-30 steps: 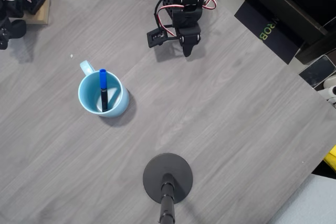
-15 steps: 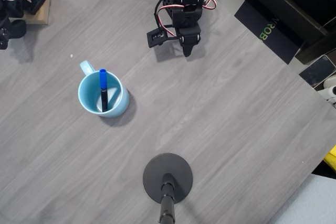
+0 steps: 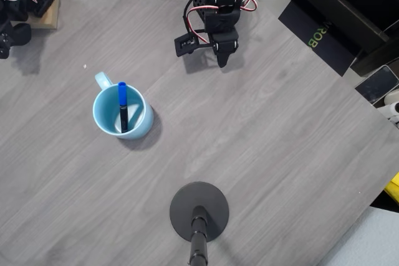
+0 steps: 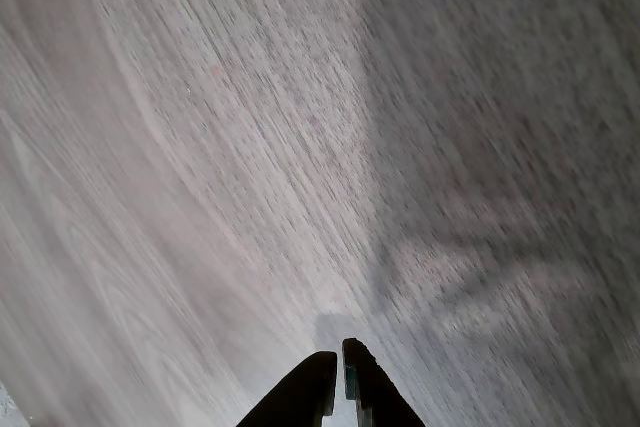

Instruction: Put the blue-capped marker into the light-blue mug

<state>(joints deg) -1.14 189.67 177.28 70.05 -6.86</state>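
Note:
The light-blue mug [image 3: 122, 114] stands on the grey table at the left in the overhead view, handle toward the upper left. The blue-capped marker [image 3: 123, 106] rests inside it, black barrel down and blue cap leaning on the far rim. My gripper [image 3: 222, 60] is folded back near the arm's base at the top centre, far from the mug. In the wrist view my gripper [image 4: 338, 369] has its two dark fingers pressed together just above bare table, with nothing held between them.
A black round stand base [image 3: 199, 211] with a pole sits at the bottom centre. A dark box [image 3: 321, 34] lies off the table's upper-right edge. A wooden block [image 3: 47, 4] with dark hardware sits at the top-left corner.

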